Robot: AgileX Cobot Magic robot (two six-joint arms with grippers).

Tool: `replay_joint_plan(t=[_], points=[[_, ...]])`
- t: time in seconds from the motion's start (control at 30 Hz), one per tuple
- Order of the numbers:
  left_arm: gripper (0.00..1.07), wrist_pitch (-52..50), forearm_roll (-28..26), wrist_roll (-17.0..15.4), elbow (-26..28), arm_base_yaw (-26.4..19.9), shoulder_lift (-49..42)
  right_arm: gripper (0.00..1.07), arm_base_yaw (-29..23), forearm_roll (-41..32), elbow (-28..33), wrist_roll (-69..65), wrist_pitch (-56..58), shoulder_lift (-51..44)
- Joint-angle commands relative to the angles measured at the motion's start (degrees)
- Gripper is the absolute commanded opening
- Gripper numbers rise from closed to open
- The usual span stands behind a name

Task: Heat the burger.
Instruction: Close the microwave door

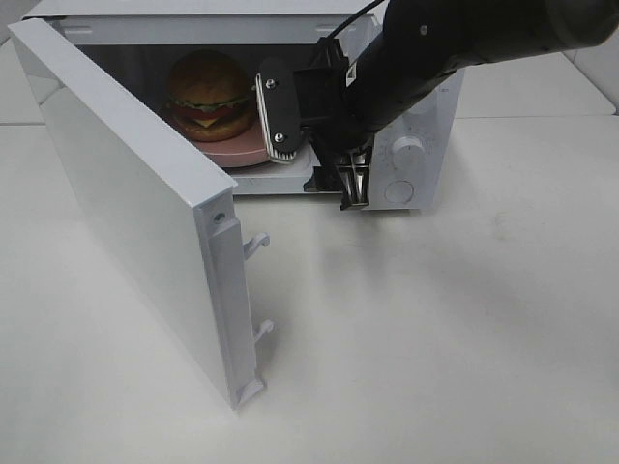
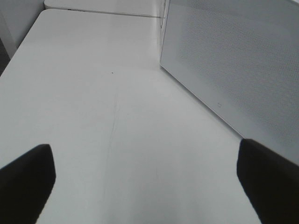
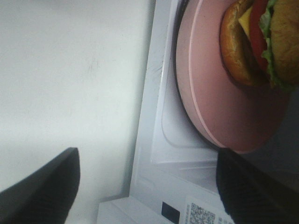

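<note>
The burger [image 1: 208, 94], with a glossy brown bun, lettuce, red and yellow layers, sits on a pink plate [image 1: 244, 150] inside the white microwave [image 1: 411, 145], whose door [image 1: 126, 193] stands wide open. My right gripper [image 1: 317, 155] hangs just in front of the oven opening, to the right of the plate, open and holding nothing. The right wrist view shows the burger [image 3: 261, 42] on the plate [image 3: 219, 98], beyond the open right gripper [image 3: 149, 186]. My left gripper [image 2: 145, 186] is open over bare table, beside the door's outer face [image 2: 233, 60].
The open door swings out to the front left and blocks that side of the table [image 1: 435, 338]. Two latch hooks [image 1: 256, 246] stick out from the door's edge. The microwave's control knobs [image 1: 408, 150] are on its right front panel.
</note>
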State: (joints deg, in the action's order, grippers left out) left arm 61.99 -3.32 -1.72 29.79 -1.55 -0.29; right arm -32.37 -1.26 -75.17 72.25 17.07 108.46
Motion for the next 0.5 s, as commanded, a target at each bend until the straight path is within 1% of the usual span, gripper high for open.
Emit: replay_joint_plan(t=[0.03, 0.07, 0.13, 0.17, 0.27, 0.43, 0.47, 0.5], points=[[0.98, -0.86, -0.29, 0.11, -0.17, 0.06, -1.32, 0.76, 0.17, -0.23, 2.98, 0.34, -1.60, -3.72], [0.98, -0.86, -0.29, 0.11, -0.17, 0.06, -1.32, 0.76, 0.17, -0.29, 4.76, -0.11, -2.29, -5.67], [0.98, -0.86, -0.29, 0.11, -0.17, 0.06, -1.32, 0.76, 0.17, -0.29, 5.79, -0.40, -2.52, -6.65], [0.98, -0.86, -0.29, 0.11, -0.17, 0.06, -1.32, 0.76, 0.17, -0.29, 7.68, -0.80, -2.52, -8.31], [0.98, -0.86, -0.29, 0.11, -0.17, 0.06, -1.32, 0.76, 0.17, -0.29, 9.28, -1.72, -2.52, -10.14], [0.98, -0.86, -0.29, 0.11, -0.17, 0.06, -1.32, 0.76, 0.17, -0.23, 14.15, -8.71, -2.58, -16.16], [0.98, -0.86, -0.29, 0.11, -0.17, 0.06, -1.32, 0.76, 0.17, -0.23, 14.15, -8.71, -2.58, -16.16], [0.98, -0.86, -0.29, 0.11, -0.17, 0.06, -1.32, 0.76, 0.17, -0.17, 15.87, -10.71, -2.58, -18.05]])
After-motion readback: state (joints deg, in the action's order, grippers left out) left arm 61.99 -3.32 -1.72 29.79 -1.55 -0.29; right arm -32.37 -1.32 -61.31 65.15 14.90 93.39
